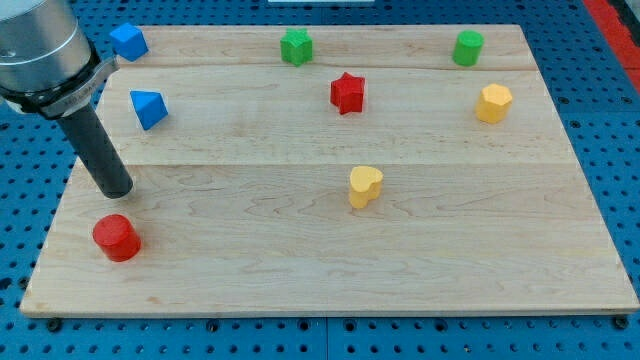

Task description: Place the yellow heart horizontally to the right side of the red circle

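Yellow heart sits well right of the red circle.
My tip, a bare end effector holding nothing, should circle behind the heart's right side and push left.

Cuts off at the view's top and left edges: grey arm body, over the desk's top-left corner. Does not hide that corner of the desk completely. Nearly meets the left side of the blue block by the desk's top edge; cannot tell whether that side is covered or what shape it is. Cannot tell whether my tip, above the desk's left part, touches the wood. Too small to make out for sure: shape of the green block at the desk's top edge. Runs out of view on all sides of the desk: blue perforated surface. Clips at the corner beyond the desk's top-right: red strip.
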Tool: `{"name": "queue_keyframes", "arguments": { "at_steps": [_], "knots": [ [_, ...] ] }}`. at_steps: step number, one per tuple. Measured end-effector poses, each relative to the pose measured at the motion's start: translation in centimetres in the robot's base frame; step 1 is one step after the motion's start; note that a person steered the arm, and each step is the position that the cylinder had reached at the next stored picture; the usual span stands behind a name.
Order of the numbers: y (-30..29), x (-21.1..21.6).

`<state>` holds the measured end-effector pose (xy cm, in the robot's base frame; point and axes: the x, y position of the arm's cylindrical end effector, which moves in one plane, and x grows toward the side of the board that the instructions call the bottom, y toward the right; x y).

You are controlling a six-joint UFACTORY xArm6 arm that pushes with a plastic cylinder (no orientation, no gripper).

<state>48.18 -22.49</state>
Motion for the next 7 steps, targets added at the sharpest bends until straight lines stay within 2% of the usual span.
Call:
{"name": "queue_keyframes", "arguments": {
  "at_steps": [3, 6, 7],
  "knots": [
    [9.8, -2.2],
    [24.0, -5.8],
    [26.5, -4.4]
  ]
}}
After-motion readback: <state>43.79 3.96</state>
